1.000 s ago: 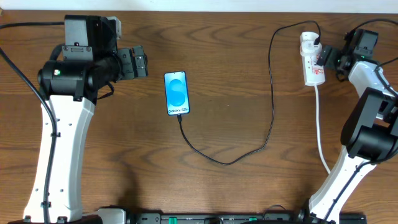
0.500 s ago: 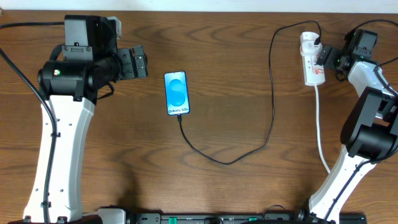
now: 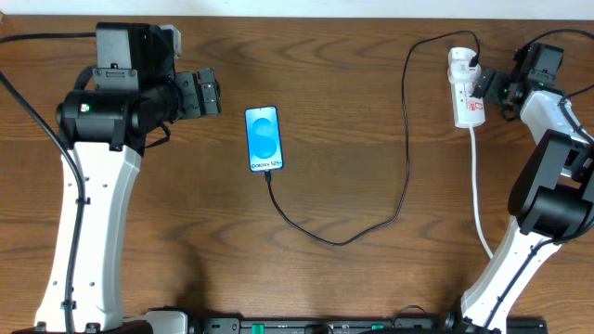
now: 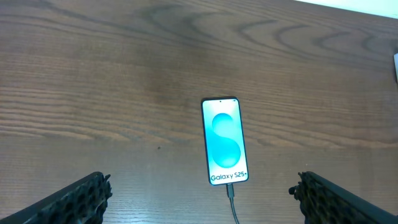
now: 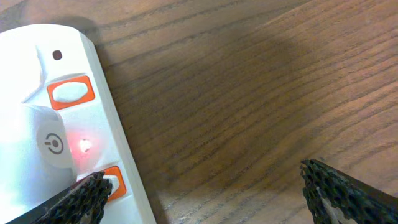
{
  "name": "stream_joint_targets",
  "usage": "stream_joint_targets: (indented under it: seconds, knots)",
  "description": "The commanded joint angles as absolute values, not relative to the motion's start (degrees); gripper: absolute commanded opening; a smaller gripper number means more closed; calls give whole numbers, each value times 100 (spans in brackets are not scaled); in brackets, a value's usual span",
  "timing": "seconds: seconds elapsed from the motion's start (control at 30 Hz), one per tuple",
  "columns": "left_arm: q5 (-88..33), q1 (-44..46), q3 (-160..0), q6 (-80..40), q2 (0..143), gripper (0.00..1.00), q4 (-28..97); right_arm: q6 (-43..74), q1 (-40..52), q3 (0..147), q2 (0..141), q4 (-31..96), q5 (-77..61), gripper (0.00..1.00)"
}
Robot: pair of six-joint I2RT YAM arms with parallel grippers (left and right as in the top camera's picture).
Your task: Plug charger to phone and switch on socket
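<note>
overhead: the phone (image 3: 264,139) lies flat, screen up and lit blue, a little toward 10 o'clock from the middle of the table (image 3: 353,111). its long axis runs 12 to 6.

the charger (image 3: 406,139) meets the phone's 6 o'clock edge. from there it loops out toward 4 o'clock, climbs toward 12 and bends over to the top end of the socket (image 3: 464,88). your left wrist view shows the plug tip (image 4: 231,196) right at the phone's (image 4: 224,141) lower edge, apparently seated.

the socket sits at the table's 2 o'clock corner, and a white cord (image 3: 478,186) trails from it toward 6 o'clock.

the left gripper (image 3: 209,93) hovers at 10 o'clock of the phone, apart from it. its pincer (image 4: 200,186) is released, the fingers spread wide and holding nothing.

the right gripper (image 3: 487,86) is at 3 o'clock of the socket, close against it. its pincer (image 5: 202,180) is also released, jaws wide. one fingertip (image 5: 87,196) overlaps the socket's (image 5: 62,124) edge beside the lower orange-red switch, and you cannot tell whether it presses. a small red light glows on the socket face between the two switches.
</note>
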State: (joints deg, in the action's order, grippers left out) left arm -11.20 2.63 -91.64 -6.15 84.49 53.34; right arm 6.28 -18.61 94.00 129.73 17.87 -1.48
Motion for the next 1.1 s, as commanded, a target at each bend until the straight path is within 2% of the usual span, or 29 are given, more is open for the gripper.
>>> stream_joint_targets:
  seconds: [0.0,0.53,1.07]
  knots:
    - [-1063,252,-9216,-602,8390,98,5336,543,-1833,9395,13131,1931,207,98]
    - [-1063,252,-9214,-602,8390,98,5336,504,-1844,9472,13242,1872,285,99]
    - [-1063,252,-9212,-602,8390,98,5334,388,-1844,10079,12774,2613,-99,98]
